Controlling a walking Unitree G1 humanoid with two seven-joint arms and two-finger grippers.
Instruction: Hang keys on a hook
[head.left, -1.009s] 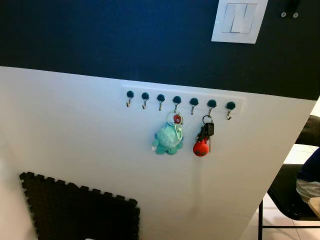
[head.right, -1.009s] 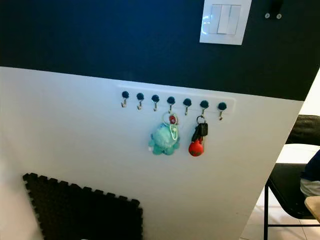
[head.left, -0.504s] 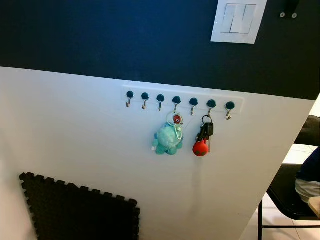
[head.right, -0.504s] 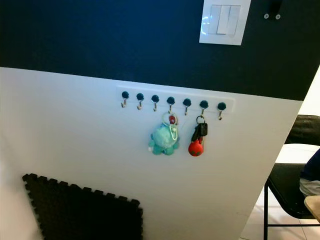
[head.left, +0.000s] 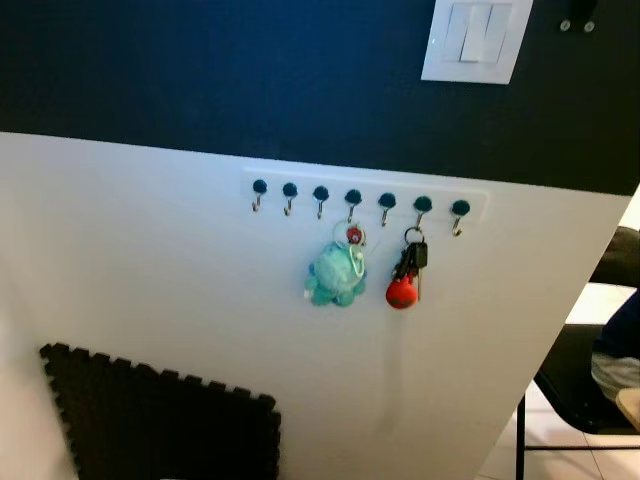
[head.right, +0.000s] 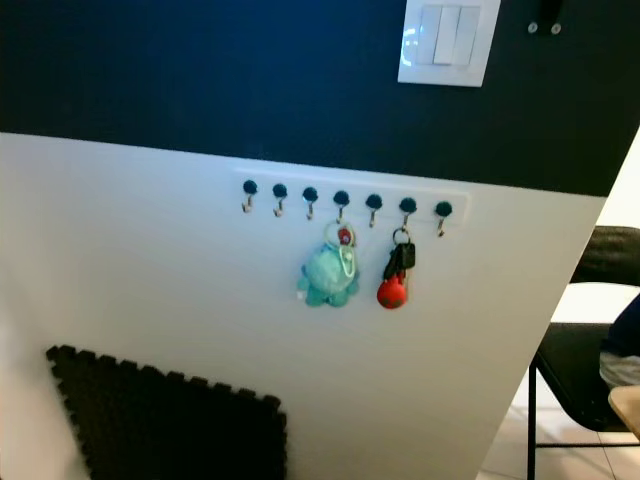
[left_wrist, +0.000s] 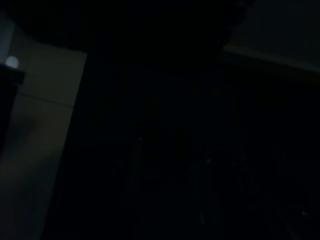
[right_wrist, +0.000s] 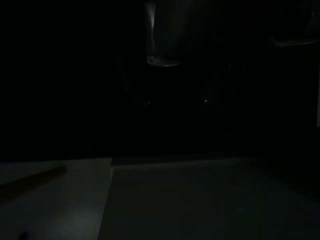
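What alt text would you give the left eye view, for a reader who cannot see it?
A white rail of seven hooks is on a wall, dark above and white below. A teal plush keychain hangs from the fourth hook from the left, and keys with a red fob from the sixth. A light switch is above, a black foam mat below.

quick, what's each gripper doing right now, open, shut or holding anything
Left gripper: cannot be told, its wrist view is too dark.
Right gripper: cannot be told, its wrist view is too dark as well.
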